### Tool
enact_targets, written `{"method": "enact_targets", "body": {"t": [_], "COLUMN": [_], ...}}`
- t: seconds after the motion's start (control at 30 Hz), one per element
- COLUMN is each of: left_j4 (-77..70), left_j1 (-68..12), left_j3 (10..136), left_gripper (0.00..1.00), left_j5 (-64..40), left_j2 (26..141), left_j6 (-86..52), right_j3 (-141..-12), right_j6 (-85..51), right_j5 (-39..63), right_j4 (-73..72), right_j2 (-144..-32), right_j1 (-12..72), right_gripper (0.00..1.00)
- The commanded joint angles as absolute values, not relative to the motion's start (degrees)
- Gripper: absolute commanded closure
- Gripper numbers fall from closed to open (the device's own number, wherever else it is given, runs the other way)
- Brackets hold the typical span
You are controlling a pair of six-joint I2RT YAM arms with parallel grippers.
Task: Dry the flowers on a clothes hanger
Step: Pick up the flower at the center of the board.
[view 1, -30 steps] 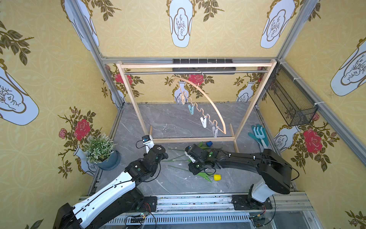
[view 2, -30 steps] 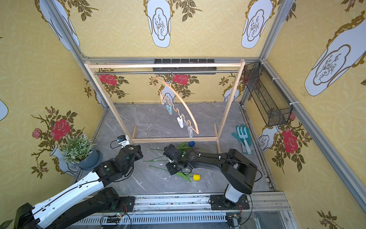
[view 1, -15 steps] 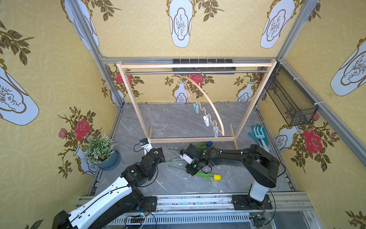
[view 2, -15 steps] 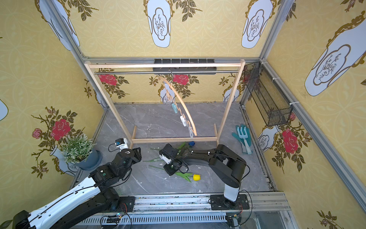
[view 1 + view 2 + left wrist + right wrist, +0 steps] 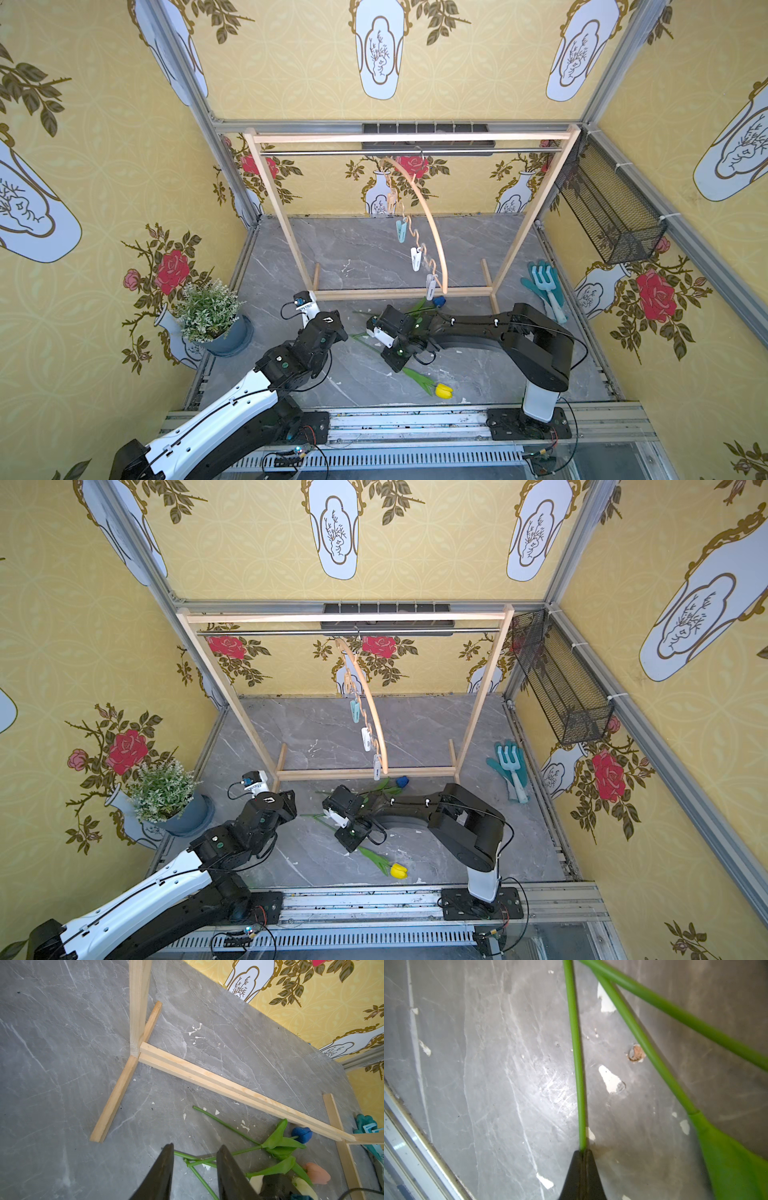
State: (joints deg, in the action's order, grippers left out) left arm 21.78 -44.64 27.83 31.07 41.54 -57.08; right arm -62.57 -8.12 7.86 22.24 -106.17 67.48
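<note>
Green stem [image 5: 577,1064] pinched between right gripper [image 5: 582,1150] tips, jaws closed tight on it; which head it belongs to, cannot tell. Flowers [image 5: 419,377] lie on grey marble floor [image 5: 374,249], lower centre of both top views, in front of wooden rack [image 5: 409,293]. Yellow head [image 5: 443,390] nearest bottom edge, blue head [image 5: 439,301] just beside rack base bar. Left gripper [image 5: 194,1147] partly open, nothing between fingers, above floor near stems. Clothes hanger [image 5: 432,232] hangs from rack rail, centre frame.
</note>
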Motion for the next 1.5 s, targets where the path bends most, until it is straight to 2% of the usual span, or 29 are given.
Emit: {"method": "enact_targets", "body": {"t": [0.0,0.23,0.4,0.57,0.77,0.83,0.97,1.23,1.47], "left_j4": [22.54,25.62,27.48,19.18,9.15,7.21,7.67,0.86,-1.05], "left_j1": [-44.56,-44.56,-44.61,-44.56,-44.56,-44.56,-44.56,-44.56,-44.57], "left_j3": [27.08,29.27,33.05,33.41,32.92,32.68,33.22,32.78,33.83], "left_gripper": [0.62,0.57,0.52,0.51,0.43,0.43,0.5,0.6,0.86], "left_j5": [31.2,30.0,27.03,17.24,3.93,3.01,5.1,2.05,2.53], "left_j2": [40.51,37.93,36.27,36.61,43.92,45.97,49.2,54.5,56.9], "left_j6": [-58.66,-57.89,-54.73,-48.07,-45.36,-45.72,-46.84,-49.16,-49.41], "right_j3": [-62.69,-66.99,-66.08,-62.44,-58.34,-56.73,-54.8,-54.32,-54.23], "right_j6": [-4.51,2.06,0.02,-5.9,-11.08,-12.04,-12.92,-12.03,-12.47], "right_j5": [5.44,3.12,1.68,4.21,4.78,5.05,4.17,3.15,3.69], "right_j4": [26.46,26.87,20.94,11.2,3.63,2.03,1.47,1.59,0.84], "right_j2": [-107.16,-103.92,-98.46,-92.28,-88.68,-87.37,-84.79,-82.79,-82.66], "right_j1": [68.5,70.84,67.05,63.77,63.39,63.37,63.15,62.58,62.42], "right_gripper": [1.0,1.0,1.0,1.0,1.0,1.0,1.0,1.0,1.0]}}
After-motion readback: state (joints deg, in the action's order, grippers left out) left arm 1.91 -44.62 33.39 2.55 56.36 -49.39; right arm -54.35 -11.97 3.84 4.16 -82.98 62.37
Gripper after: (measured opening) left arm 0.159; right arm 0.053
